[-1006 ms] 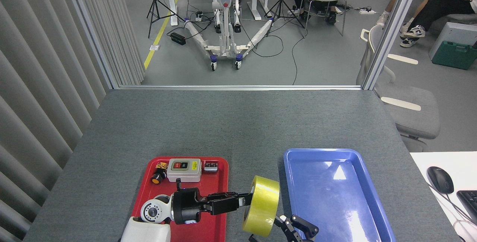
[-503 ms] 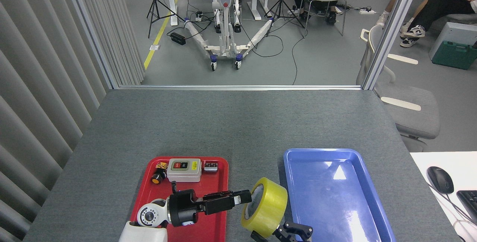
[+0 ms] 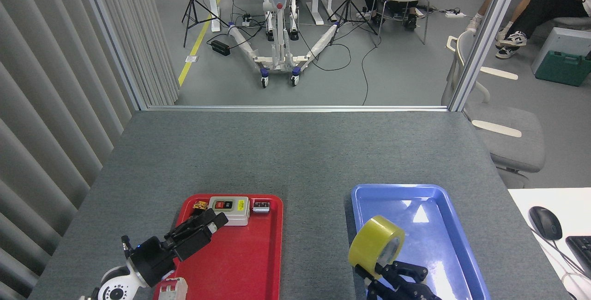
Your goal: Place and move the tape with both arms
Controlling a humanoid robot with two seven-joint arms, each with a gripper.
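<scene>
The yellow tape (image 3: 375,241) stands on edge, lifted over the near-left corner of the blue tray (image 3: 443,198). My right gripper (image 3: 387,270) comes up from the bottom edge and is shut on the roll's lower rim. Off to the left, my left gripper (image 3: 211,219) hovers over the left side of the red tray (image 3: 249,263), pointing up and right toward the grey switch box (image 3: 228,210). Its fingers stand slightly apart with nothing between them.
The red tray holds the switch box, a small orange-and-black part (image 3: 200,206) and a small black-and-silver part (image 3: 261,206) along its far edge. A mouse (image 3: 545,222) and keyboard (image 3: 581,249) lie on a white desk at right. Grey tabletop (image 3: 295,152) stretches beyond both trays.
The tape passed from my left gripper to my right, which carried it right over the blue tray. My left gripper let go and drew back left over the red tray.
</scene>
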